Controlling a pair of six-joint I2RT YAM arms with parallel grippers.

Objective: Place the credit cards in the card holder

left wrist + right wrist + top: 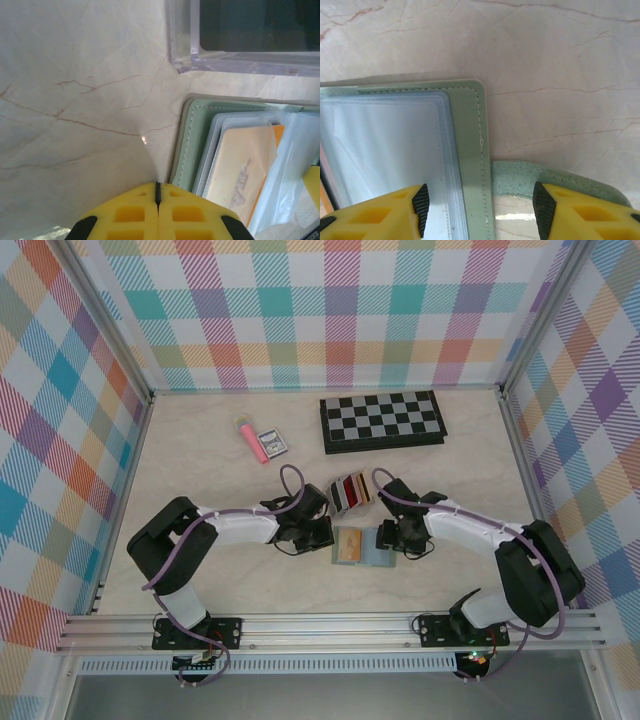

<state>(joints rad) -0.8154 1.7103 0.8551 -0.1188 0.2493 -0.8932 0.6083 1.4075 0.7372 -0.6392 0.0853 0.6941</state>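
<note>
Sage-green card holder (470, 131), orange card (241, 170), black-and-white checkered chessboard (382, 420)

Left arm (235, 527) and right arm (470, 527) both folded low, reaching inward toward each other with wrists pitched down, left gripper (158, 192) with jaws pressed fully together, right gripper (480, 202) with jaws parted and a clear gap between them.

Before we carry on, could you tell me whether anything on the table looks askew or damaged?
Nothing looks damaged or spilled. The card rack, the pink tube and the small card box sit skewed, turned at an angle to the chessboard.
</note>
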